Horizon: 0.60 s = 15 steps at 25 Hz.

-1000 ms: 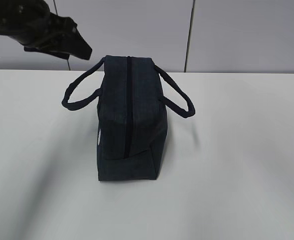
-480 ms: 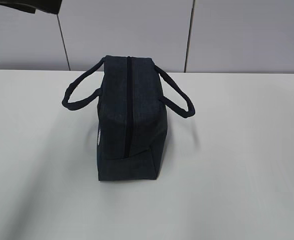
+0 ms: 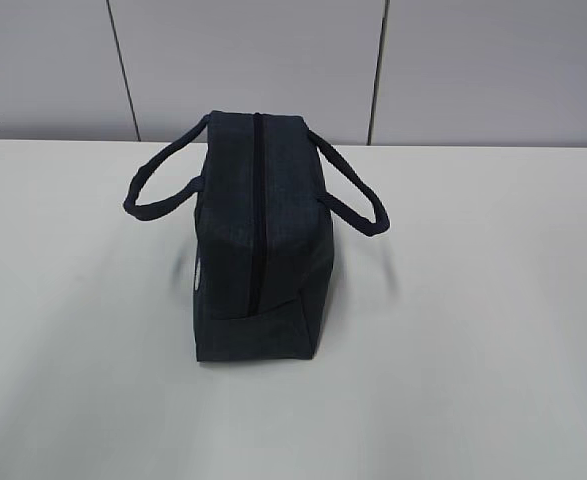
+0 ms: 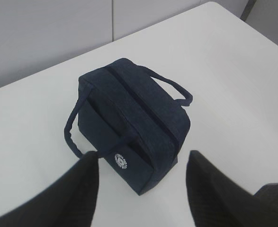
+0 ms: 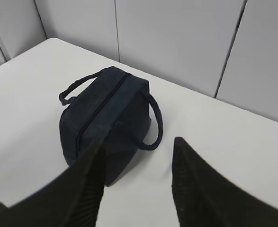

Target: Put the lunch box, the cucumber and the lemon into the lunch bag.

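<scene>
navy lunch bag (image 3: 258,240) zipped closed on white table (image 3: 473,300), contents hidden, left gripper (image 4: 141,189) part open, right gripper (image 5: 136,182) part open

— Lunch bag (image 3: 258,240): dark navy woven cloth, matt, faintly rough; handles of the same fabric.
— Table (image 3: 493,330): smooth, white, slightly sheeny. Gripper fingers (image 5: 89,189): black, matt, finely ribbed.

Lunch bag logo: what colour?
White, a small round print on the dark navy lunch bag; the logo shows best in the left wrist view.
</scene>
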Available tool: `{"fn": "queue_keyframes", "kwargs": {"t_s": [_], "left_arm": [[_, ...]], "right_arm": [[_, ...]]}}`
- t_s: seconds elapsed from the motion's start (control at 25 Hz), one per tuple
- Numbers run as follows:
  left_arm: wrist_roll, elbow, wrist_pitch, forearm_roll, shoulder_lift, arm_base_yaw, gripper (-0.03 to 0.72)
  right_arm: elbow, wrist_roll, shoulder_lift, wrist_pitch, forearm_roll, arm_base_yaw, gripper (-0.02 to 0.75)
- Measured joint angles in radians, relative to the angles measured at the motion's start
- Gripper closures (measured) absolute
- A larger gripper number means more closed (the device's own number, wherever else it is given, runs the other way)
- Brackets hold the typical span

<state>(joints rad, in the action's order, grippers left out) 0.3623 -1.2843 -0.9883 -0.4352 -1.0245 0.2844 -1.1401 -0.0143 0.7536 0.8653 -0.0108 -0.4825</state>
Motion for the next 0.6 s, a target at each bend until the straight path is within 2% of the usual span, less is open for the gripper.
{"fn": "queue_keyframes", "kwargs": {"t_s": [0.32, 0.6], "left_arm": [[0.000, 0.281, 0.000, 0.093, 0.394, 0.000, 0.281], [0.000, 0.479, -0.030, 0.117, 0.676, 0.000, 0.281]], "right_arm": [[0.176, 0.006, -0.292, 0.197, 0.011, 0.000, 0.389], [0.309, 0.014, -0.495, 0.301, 0.018, 0.000, 0.388]]}}
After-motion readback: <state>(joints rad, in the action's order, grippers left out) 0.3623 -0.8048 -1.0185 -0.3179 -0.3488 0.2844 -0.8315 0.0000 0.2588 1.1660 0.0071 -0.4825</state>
